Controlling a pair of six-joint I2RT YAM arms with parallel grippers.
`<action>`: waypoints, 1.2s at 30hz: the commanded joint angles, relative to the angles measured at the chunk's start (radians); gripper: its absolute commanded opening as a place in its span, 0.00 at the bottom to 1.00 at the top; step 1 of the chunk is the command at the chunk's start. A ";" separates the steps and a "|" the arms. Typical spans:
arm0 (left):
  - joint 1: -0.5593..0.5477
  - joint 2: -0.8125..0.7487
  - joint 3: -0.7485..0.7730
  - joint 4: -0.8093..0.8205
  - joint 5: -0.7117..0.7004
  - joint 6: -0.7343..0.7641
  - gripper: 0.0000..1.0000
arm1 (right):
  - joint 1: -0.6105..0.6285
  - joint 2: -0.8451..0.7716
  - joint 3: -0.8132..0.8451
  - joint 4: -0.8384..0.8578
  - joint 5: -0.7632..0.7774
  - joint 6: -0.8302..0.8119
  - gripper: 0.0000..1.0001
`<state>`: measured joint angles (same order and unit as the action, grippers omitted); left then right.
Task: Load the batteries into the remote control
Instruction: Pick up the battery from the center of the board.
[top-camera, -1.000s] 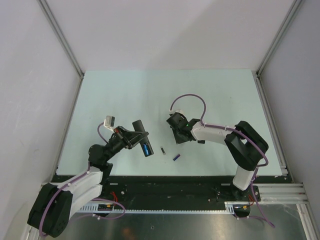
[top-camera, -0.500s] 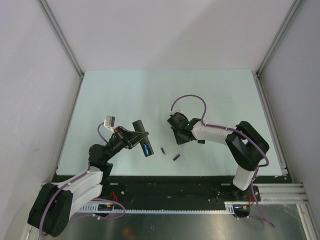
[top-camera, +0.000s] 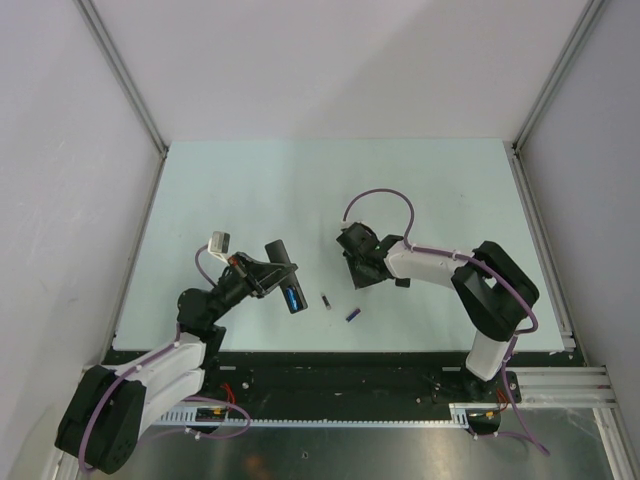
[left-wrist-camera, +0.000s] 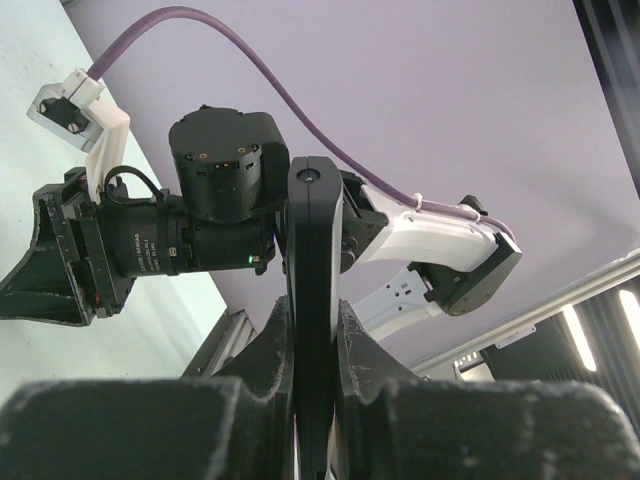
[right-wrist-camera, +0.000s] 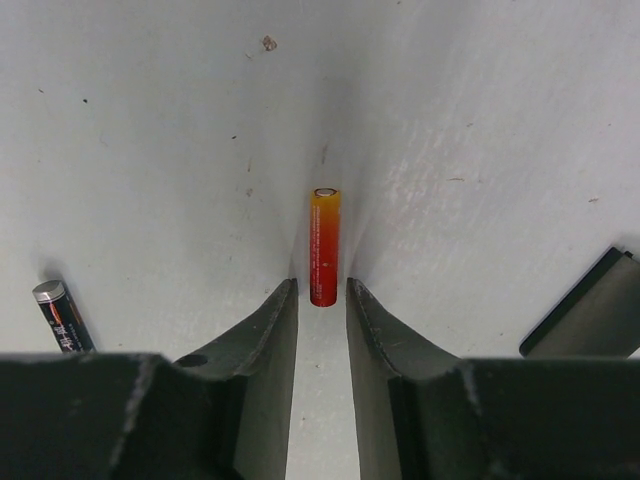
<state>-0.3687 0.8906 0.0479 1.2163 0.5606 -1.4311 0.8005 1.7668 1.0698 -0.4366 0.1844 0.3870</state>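
Observation:
My left gripper is shut on the remote control, a slim black bar held off the table with a blue battery showing in its near end. In the left wrist view the remote stands clamped between the jaws of the left gripper. My right gripper is low over the table with its jaws a little apart. A red/orange battery lies just ahead of them, its near end between the tips, gaps on both sides. In the top view the right gripper hides this battery.
A black battery and a blue one lie loose on the pale table between the arms; the black one also shows at the left of the right wrist view. A flat black piece lies at that view's right edge.

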 joint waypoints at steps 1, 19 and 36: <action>0.007 -0.002 -0.114 0.034 0.001 0.020 0.00 | -0.006 0.028 0.013 -0.031 -0.017 -0.017 0.28; 0.004 0.057 -0.062 0.034 -0.022 0.021 0.00 | 0.122 -0.294 -0.022 -0.034 0.119 -0.019 0.00; -0.039 0.126 0.056 0.035 -0.133 0.053 0.00 | 0.526 -1.103 -0.475 0.196 0.345 -0.126 0.00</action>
<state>-0.3756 1.0134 0.0502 1.2118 0.4721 -1.4284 1.2339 0.6991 0.5987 -0.3393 0.4553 0.3248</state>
